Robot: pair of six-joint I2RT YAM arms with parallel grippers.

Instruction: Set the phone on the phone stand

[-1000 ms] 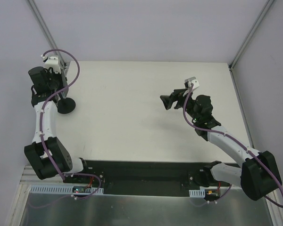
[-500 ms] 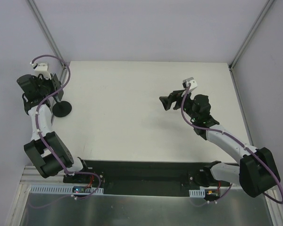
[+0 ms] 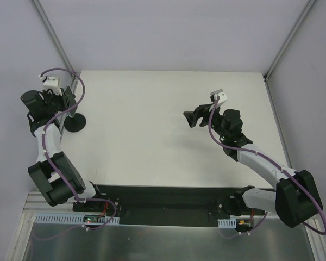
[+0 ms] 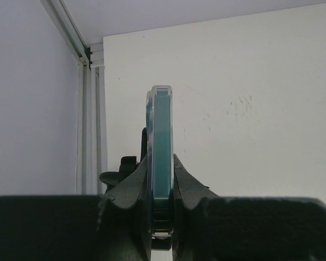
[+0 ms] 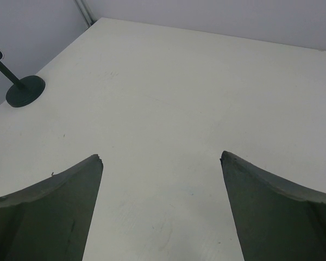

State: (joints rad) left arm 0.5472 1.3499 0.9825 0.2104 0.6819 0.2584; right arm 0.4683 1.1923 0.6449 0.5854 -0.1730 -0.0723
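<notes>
Your left gripper (image 4: 162, 171) is clamped on the phone (image 4: 162, 125), which it holds edge-on at the bench's (image 3: 152, 152) far-left corner. It is close to the left wall (image 4: 32, 109) and the corner post (image 4: 91, 119), so you have little room on that side. The phone stand (image 3: 75, 124) sits at the left edge near that corner, just beside the wrist. The middle of the bench lies open. Your right gripper (image 3: 193, 117) hangs over the right half, fingers wide apart and holding nothing. Since a second ago the left wrist has swung outward toward the left edge, while the right arm has barely shifted.
</notes>
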